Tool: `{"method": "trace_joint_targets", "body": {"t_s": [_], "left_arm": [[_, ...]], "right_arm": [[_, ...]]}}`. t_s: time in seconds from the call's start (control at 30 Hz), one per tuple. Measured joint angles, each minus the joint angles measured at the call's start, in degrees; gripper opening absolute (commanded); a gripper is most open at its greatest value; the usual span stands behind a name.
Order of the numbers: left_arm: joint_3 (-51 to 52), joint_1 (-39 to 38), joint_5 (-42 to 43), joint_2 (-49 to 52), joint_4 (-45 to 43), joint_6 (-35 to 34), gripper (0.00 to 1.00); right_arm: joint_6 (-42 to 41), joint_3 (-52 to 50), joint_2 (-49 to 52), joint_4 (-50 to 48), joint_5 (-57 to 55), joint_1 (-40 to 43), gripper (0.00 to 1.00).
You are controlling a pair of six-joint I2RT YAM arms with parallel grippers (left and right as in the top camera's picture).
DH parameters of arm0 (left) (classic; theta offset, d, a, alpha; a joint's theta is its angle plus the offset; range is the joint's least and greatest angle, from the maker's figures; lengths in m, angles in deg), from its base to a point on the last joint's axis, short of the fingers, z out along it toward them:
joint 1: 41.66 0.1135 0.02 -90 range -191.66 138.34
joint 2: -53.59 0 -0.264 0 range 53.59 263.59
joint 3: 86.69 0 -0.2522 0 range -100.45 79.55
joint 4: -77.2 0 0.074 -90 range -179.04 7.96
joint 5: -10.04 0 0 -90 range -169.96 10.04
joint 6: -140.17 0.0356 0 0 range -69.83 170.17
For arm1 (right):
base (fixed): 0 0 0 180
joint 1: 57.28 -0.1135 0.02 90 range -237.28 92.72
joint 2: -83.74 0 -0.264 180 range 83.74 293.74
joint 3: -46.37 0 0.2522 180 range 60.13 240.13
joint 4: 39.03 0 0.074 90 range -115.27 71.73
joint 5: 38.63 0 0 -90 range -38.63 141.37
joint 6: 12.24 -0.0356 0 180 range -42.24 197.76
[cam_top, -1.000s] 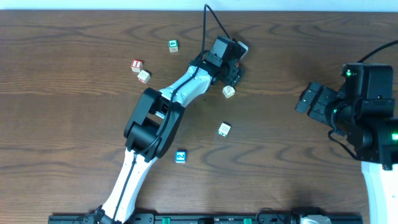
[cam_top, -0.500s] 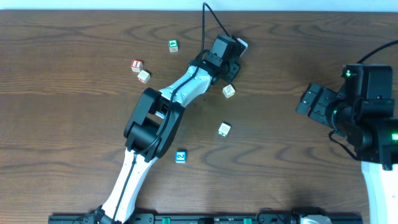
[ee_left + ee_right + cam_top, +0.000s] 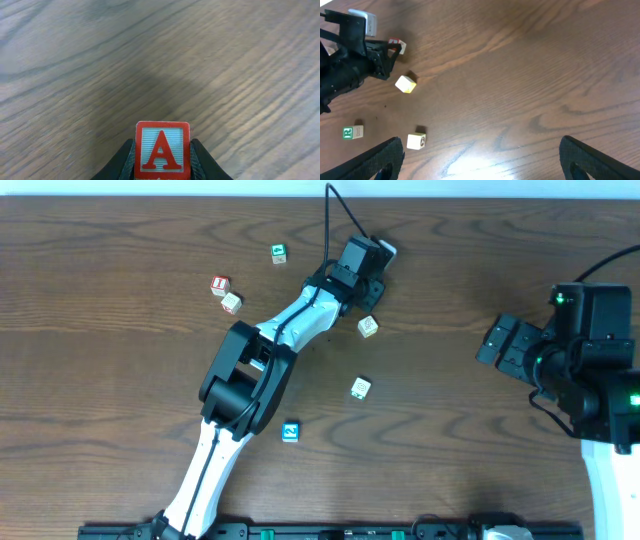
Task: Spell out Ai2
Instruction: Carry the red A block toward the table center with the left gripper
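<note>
A wooden block with a red letter A (image 3: 162,150) on a pale striped face sits between the black fingers of my left gripper (image 3: 162,156), which is shut on it just above the table. From overhead, that gripper (image 3: 374,283) is at the back middle and covers the block. A little of the block (image 3: 397,46) shows at its tip in the right wrist view. My right gripper (image 3: 480,160) hangs open over bare wood at the right side (image 3: 505,345). I cannot read the letters on the other blocks.
Loose blocks lie around the left arm: a green one (image 3: 278,252), a red one (image 3: 220,284) beside a tan one (image 3: 231,302), a pale one (image 3: 368,326) just in front of the left gripper, another (image 3: 361,388) nearer, and a blue one (image 3: 291,431).
The left gripper's jaws have closed on the A block, and it has drawn back a little from the pale block. The right arm has not moved.
</note>
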Motion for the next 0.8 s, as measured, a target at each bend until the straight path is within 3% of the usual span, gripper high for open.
{"method": "trace_joint_targets", "body": {"t_s": [0.13,0.47,0.8], "left_arm": [[0.0,0.0,-4.2,-1.7,5.3,-0.4,0.15],[0.0,0.0,-14.7,-15.3,21.9,-3.3,0.16],[-0.2,2.0,-16.9,-31.6,45.9,-13.3,0.12]], "right_arm": [[0.0,0.0,0.0,0.0,0.0,0.0,0.99],[0.0,0.0,0.0,1.2,0.0,0.0,0.99],[0.0,0.0,0.0,3.4,0.0,0.0,0.99]]}}
